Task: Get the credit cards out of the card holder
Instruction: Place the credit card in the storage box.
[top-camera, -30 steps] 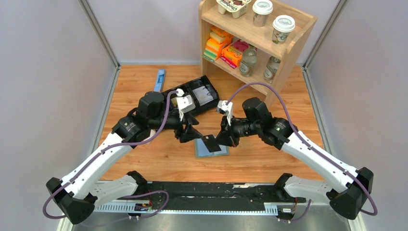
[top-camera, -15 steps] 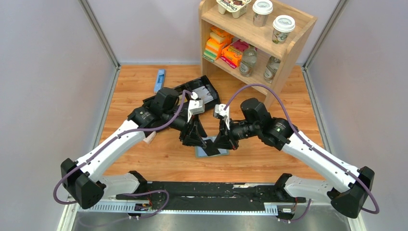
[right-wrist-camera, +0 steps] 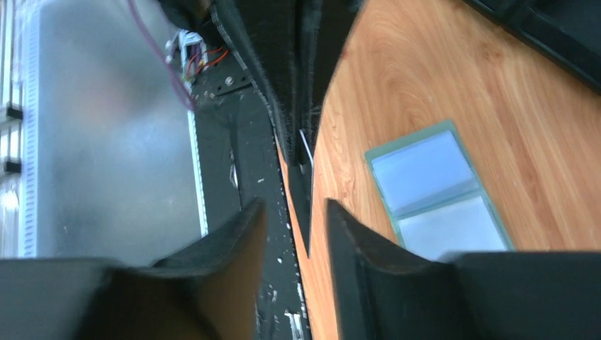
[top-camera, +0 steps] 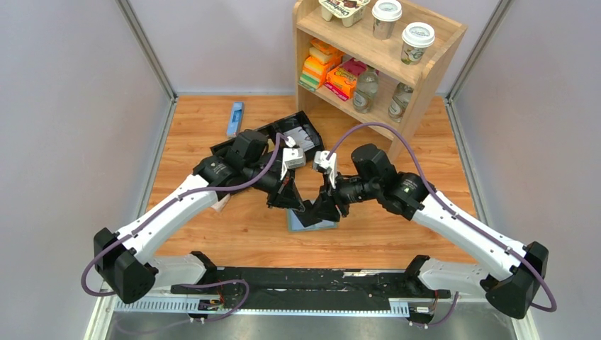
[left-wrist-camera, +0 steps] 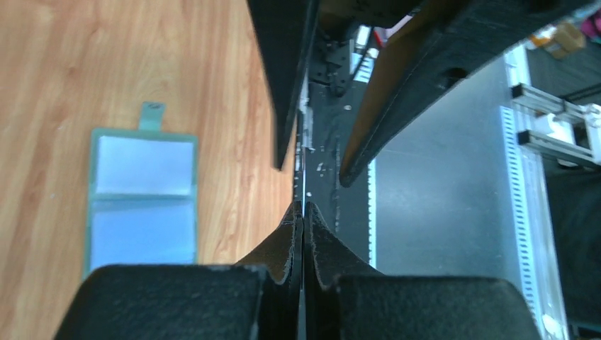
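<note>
Near edge: a black rail (top-camera: pixel 312 278) with dull metal sheet in front of it, both arm bases bolted on.
Left gripper (left-wrist-camera: pixel 303 207): matte black, grainy fingers pressed together on a card (left-wrist-camera: pixel 304 177), which shows from the wrist only as a thin pale line, seen edge-on.
Right gripper (right-wrist-camera: pixel 294 207): fingers stand apart, tips facing the left gripper's. The card's edge runs into the gap, and whether it touches either finger cannot be told.
Card holder (left-wrist-camera: pixel 142 202): flat on the wood-grain table (left-wrist-camera: pixel 106 57), beneath the meeting fingertips. It lies open, with a grey-green border and two smooth pale blue panels.
Axis: the long side runs roughly side to side across the table. The small tab (left-wrist-camera: pixel 151 113) sticks out from the short end farther from the left wrist camera.
Hidden: from above, both grippers cover most of the holder, and the card's dark face shows between them.
Farther: a black tray (top-camera: pixel 301 136), partly behind the left wrist. A wooden shelf (top-camera: pixel 429 67) stands at the back, with cups and bottles on it.
</note>
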`<state>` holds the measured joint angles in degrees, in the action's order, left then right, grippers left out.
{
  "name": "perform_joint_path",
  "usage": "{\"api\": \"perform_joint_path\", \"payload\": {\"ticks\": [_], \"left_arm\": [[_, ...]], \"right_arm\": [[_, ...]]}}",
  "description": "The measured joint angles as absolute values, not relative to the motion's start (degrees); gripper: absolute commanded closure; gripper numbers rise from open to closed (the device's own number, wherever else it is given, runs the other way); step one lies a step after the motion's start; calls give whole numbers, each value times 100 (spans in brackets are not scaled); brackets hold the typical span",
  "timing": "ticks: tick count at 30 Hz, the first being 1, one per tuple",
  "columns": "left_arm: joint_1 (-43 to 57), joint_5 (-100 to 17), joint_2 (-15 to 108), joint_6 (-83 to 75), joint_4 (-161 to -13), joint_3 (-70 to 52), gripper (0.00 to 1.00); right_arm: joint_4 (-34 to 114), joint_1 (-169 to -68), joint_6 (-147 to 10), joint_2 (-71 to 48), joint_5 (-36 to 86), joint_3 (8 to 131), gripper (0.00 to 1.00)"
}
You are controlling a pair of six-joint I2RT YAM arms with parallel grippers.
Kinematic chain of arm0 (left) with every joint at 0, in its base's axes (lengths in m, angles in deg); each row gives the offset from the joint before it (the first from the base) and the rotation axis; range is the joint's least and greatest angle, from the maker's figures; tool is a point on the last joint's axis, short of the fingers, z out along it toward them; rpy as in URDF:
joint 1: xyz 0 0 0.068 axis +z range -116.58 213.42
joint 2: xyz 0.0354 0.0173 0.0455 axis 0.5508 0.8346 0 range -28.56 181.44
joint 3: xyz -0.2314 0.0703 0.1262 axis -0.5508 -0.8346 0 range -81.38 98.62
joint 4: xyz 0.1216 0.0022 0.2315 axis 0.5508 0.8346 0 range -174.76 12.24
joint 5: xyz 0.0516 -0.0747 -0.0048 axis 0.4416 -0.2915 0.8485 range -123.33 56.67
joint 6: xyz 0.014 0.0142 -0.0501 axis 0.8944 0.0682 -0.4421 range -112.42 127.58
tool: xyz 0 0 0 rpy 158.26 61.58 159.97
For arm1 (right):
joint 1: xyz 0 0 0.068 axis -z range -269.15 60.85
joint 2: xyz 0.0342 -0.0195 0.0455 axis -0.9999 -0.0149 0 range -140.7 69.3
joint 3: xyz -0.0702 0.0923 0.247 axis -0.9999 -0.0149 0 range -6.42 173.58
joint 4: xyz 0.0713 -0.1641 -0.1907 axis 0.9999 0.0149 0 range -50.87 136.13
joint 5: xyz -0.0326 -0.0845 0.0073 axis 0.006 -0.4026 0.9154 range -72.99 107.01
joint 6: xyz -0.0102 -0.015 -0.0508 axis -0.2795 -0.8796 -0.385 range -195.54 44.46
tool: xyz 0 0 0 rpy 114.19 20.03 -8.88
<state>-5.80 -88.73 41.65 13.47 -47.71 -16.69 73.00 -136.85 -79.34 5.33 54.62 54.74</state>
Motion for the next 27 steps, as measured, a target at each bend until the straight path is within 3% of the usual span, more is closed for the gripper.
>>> {"api": "perform_joint_path", "payload": {"ticks": [3, 5, 6, 13, 19, 27], "left_arm": [[-466, -8370, 3999, 1122, -4915, -1772, 100], [-265, -7981, 3798, 879, -5107, -1964, 100], [-82, -7728, 3638, 702, -5262, -2137, 100], [1363, -5570, 2856, -668, -5826, -3132, 100], [1715, -3763, 2408, -1547, -6158, -3599, 100], [2065, -2541, 3232, -2401, -6958, -3761, 100]], "right_arm": [[7191, -13687, -7743, 579, 4926, 5444, 17], [7088, -13685, -7520, 658, 4356, 5396, 2], [7029, -13681, -7409, 704, 4045, 5365, 0], [6620, -13521, -6701, 1095, 2279, 5022, 0], [6441, -13508, -6178, 1572, 994, 4679, 0], [6452, -13508, -5934, 2083, 105, 4567, 0]]}}
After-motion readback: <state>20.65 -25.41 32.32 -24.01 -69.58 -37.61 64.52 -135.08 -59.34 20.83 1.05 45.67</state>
